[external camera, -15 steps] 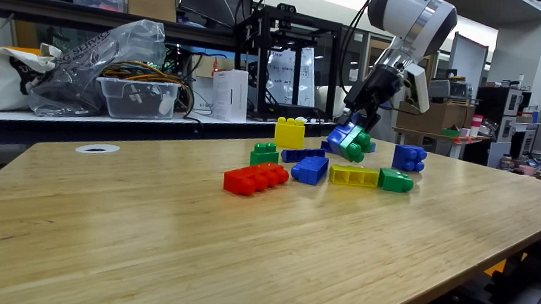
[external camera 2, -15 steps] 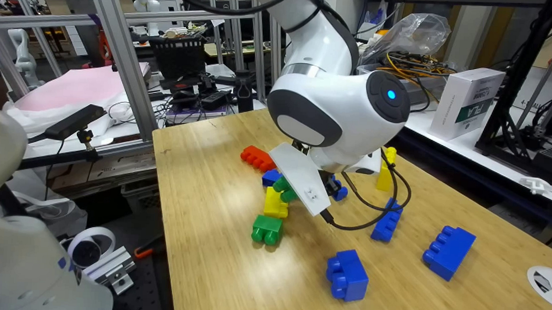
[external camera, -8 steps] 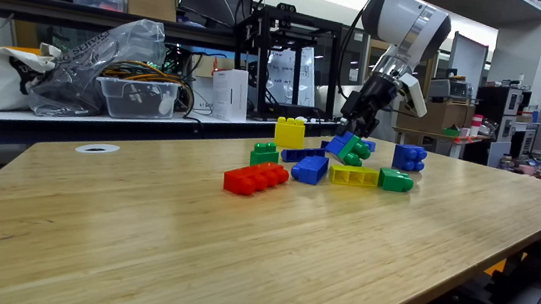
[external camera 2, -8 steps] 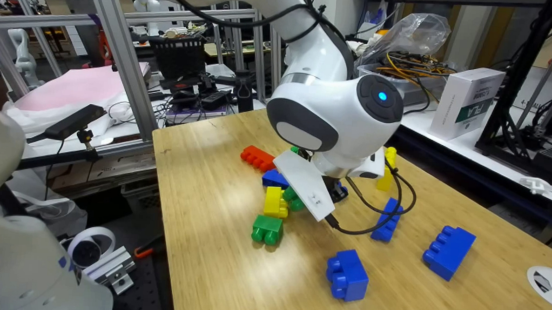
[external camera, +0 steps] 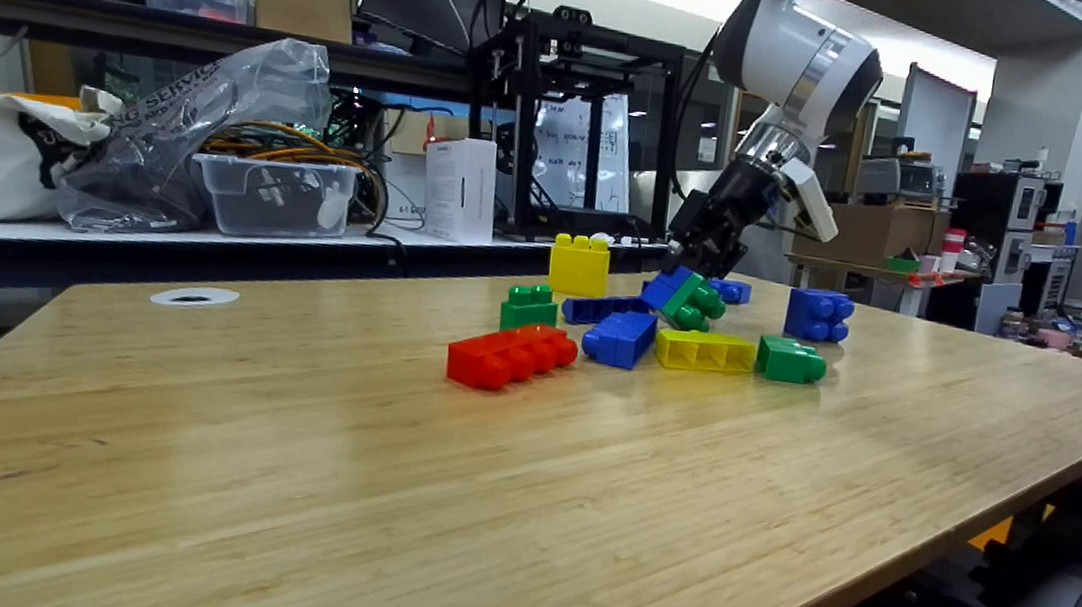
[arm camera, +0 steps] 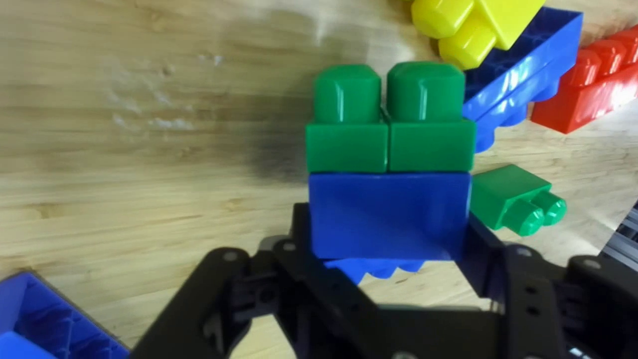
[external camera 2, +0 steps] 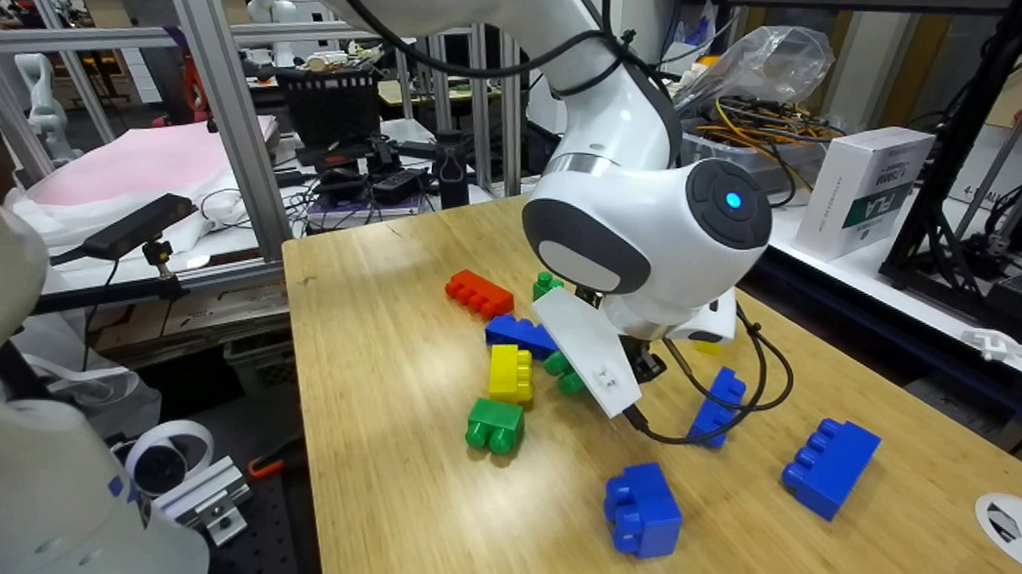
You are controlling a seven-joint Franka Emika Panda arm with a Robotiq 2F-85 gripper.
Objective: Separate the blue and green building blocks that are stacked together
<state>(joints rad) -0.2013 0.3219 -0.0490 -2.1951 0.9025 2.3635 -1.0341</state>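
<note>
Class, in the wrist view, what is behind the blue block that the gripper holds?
Along the lower edge of the held blue block, part of another blue brick peeks out; what else lies behind is covered.

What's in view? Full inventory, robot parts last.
Table: 1, light wood, all views
Held blue brick: 1, blue, wrist-view centre
Stacked green brick: 1 or 2 (seamed), green, joined to held blue brick
Loose blue bricks: 5, blue, table
Loose green bricks: 2, green, table
Yellow bricks: 2, yellow, table
Red brick: 1, red, table
Discs: one per exterior view, white, table
Cable tub: 1, clear, background
PLA box: 1, white, right of tub
Printer-like frame: 1, black, right of box
Other background: uncounted
Arm: 1, mostly white, over table
Gripper: 1, black, gripping held blue brick
</note>
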